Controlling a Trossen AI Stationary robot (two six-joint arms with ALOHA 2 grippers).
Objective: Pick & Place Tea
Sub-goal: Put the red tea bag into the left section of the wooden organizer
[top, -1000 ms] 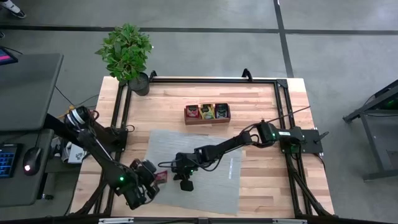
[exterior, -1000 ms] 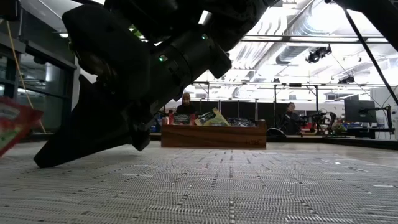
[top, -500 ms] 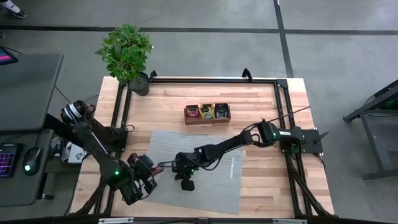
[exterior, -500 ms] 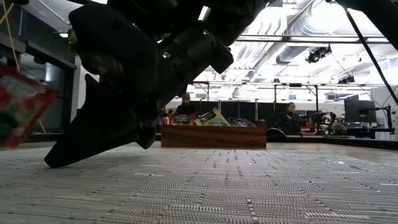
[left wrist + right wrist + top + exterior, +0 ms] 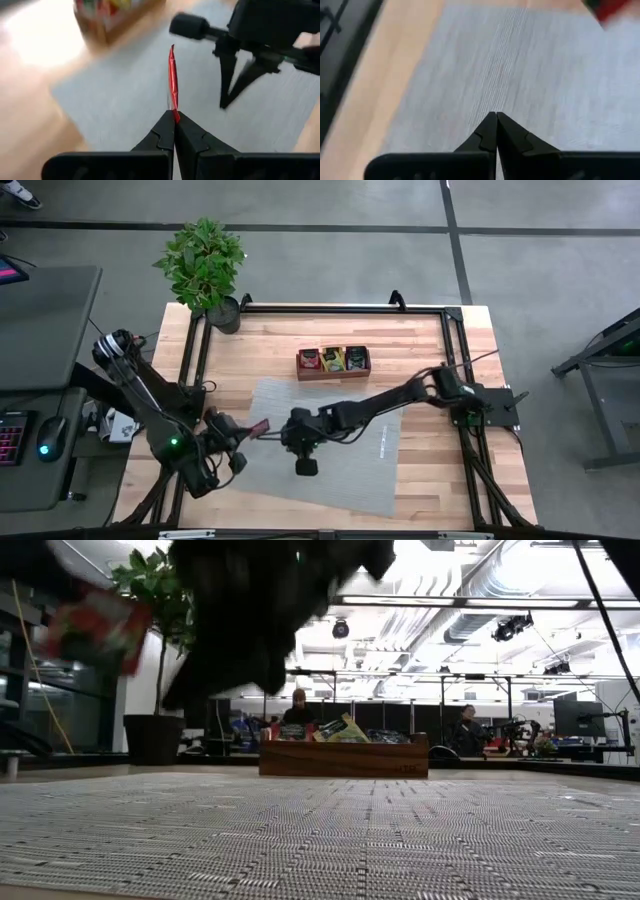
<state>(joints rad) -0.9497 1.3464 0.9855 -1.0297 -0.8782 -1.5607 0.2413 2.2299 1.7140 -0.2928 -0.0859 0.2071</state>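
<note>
one red tea sachet is what you have in hand: your left end effector is pinched fully closed on its lower edge, so the sachet stands edge-on and clear of the grey mat, above the mat's left edge on the near-left part of the table. holding it by one edge keeps the flat face free, which should let it slide upright into a slot. your right end effector is also closed, with nothing between its fingers, hanging over the middle of the mat just beside the sachet, so watch that gap. the wooden tray sits off the mat toward the far edge, with red, yellow and dark sachets showing in its three compartments; the red compartment looks like your target.
</note>
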